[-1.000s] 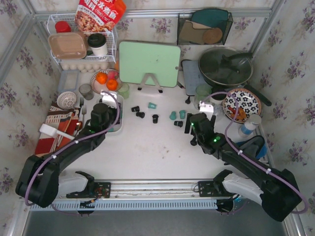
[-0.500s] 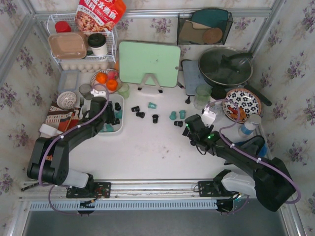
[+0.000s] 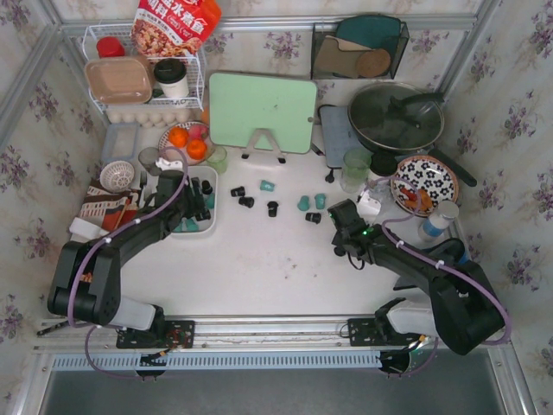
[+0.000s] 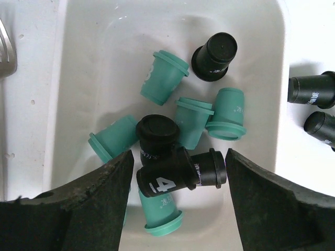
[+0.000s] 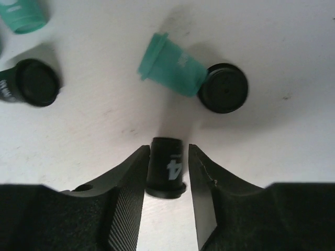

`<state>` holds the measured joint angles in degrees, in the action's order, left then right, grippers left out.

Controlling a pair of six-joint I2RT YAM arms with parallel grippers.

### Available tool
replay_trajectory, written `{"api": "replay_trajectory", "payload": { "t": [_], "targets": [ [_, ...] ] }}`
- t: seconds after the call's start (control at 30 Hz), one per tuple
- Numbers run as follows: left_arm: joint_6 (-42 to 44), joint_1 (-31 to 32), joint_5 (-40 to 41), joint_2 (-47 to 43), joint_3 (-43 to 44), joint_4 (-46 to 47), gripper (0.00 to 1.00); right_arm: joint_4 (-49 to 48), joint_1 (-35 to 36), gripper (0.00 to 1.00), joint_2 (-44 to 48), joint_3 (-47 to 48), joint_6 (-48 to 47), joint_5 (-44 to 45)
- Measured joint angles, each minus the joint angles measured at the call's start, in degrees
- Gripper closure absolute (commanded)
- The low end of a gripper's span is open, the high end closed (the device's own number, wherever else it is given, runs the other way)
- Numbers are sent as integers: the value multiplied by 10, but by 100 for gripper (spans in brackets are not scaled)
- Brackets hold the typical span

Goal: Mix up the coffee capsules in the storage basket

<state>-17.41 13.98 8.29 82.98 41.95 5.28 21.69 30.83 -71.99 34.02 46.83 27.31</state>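
Note:
The white storage basket (image 3: pixel 200 232) (image 4: pixel 125 57) sits left of centre and holds several teal and black coffee capsules. My left gripper (image 3: pixel 183 206) (image 4: pixel 178 204) hangs open over it. A black capsule marked 4 (image 4: pixel 180 175) lies loose on the pile between its jaws, with space on both sides. More capsules (image 3: pixel 247 202) (image 3: pixel 304 204) are scattered on the table mid-way. My right gripper (image 3: pixel 337 229) (image 5: pixel 168 149) is low on the table, closing on a black capsule marked 4 (image 5: pixel 166 167). Just ahead of it lie a teal capsule (image 5: pixel 172 65) and a black one (image 5: pixel 225 88).
Two black capsules (image 4: pixel 311 89) lie just outside the basket's right wall. A green cutting board (image 3: pixel 262 111) stands at the back, with a lidded pan (image 3: pixel 396 117), a green cup (image 3: pixel 355 169) and a patterned plate (image 3: pixel 423 183) to the right. A wire rack (image 3: pixel 143 78) and a fruit bowl (image 3: pixel 186 143) are back left.
My left gripper reached farther into the basket and opened, leaving a black capsule on the pile. My right gripper came down and is closing round a black capsule on the table.

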Motion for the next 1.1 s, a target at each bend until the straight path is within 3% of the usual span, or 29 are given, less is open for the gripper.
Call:
{"api": "replay_trajectory", "payload": {
  "t": [0.13, 0.63, 0.67, 0.73, 0.77, 1.1],
  "targets": [
    [-8, 0, 1, -12, 0, -5, 25, -10, -28, 56, -11, -9, -10, -22],
    [-24, 30, 9, -118, -10, -17, 25, -25, -32, 54, -63, 10, -24, -70],
    [-24, 33, 9, -120, -10, -18, 25, -23, -32, 54, -65, 13, -24, -75],
    [-23, 40, 10, -121, -8, -19, 25, -22, -32, 71, -67, 18, -22, -80],
    [-22, 44, 12, -121, -7, -21, 25, -21, -32, 75, -68, 19, -21, -83],
    [28, 114, 6, -100, 9, -9, 24, -1, -32, 81, -63, 46, -27, -101]
  ]
}}
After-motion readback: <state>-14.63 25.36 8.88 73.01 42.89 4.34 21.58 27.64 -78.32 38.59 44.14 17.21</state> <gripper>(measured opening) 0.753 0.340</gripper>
